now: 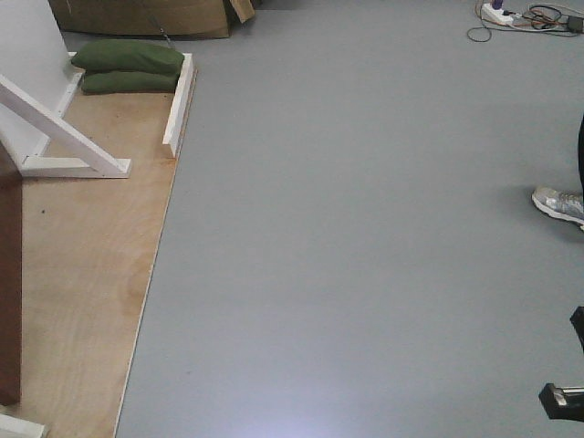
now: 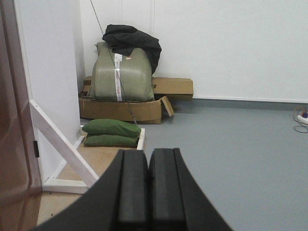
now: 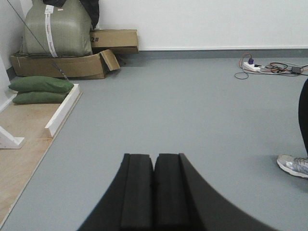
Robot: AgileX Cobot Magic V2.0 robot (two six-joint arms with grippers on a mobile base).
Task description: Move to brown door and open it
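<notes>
The brown door (image 2: 12, 144) fills the left edge of the left wrist view, next to a white wall panel (image 2: 50, 86). Its dark brown edge also shows at the far left of the front view (image 1: 9, 283), standing on a plywood base (image 1: 82, 265). No handle is in view. My left gripper (image 2: 148, 154) is shut and empty, to the right of the door and apart from it. My right gripper (image 3: 154, 158) is shut and empty over the grey floor.
A white diagonal brace (image 1: 64, 128) and two green sandbags (image 1: 128, 66) sit on the plywood. Cardboard boxes with a green sack (image 2: 120, 72) stand at the back wall. A person's shoe (image 1: 558, 203) and a power strip with cables (image 1: 500, 13) are at the right.
</notes>
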